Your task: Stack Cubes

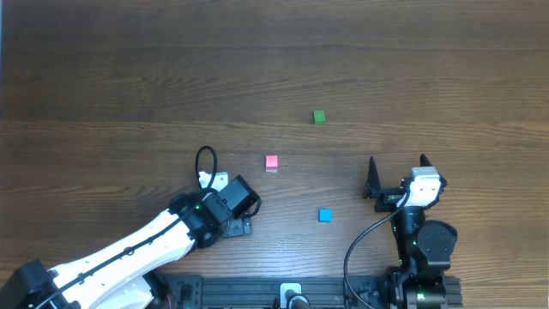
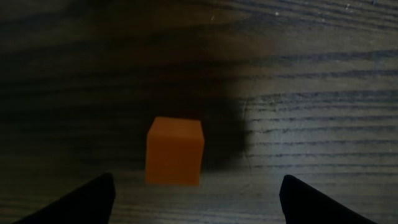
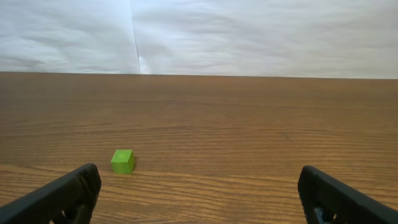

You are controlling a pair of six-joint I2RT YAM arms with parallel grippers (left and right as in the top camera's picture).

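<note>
Cubes are seen from above, well apart on the wooden table (image 1: 103, 69): a green cube (image 1: 319, 117) farthest from the bases, a pink cube (image 1: 272, 161) stacked on a grey one, and a blue cube (image 1: 324, 215) nearest. An orange cube (image 2: 175, 151) is given by the left wrist view, just ahead of the left gripper (image 2: 197, 186), whose fingers are spread wide. The right gripper (image 1: 397, 167), right of the blue cube, is spread also.

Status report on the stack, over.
Left gripper open, small orange cube just ahead. Right gripper open, empty. Green cube, blue cube apart, unstacked. Pink cube stacked on a grey one. Nothing blocking.
</note>
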